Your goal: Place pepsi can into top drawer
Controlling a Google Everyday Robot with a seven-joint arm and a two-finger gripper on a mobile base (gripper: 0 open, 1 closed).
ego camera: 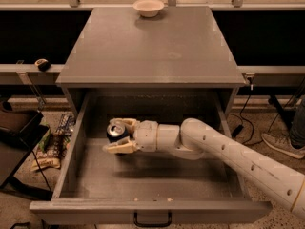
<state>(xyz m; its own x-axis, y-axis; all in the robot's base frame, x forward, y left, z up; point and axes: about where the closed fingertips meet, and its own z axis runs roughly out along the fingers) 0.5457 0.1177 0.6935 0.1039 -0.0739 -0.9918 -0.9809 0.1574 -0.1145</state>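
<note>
Inside the open top drawer (157, 180), left of centre, the jaws open around the pepsi can (115, 130), lettering illegible.

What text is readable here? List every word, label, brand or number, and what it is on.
No text can be read.
Can, between the open jaws inside the drawer: any lettering is too small to read.
Packets on the floor at the left: print too small to read.
Bowl: no marking seen.
</note>
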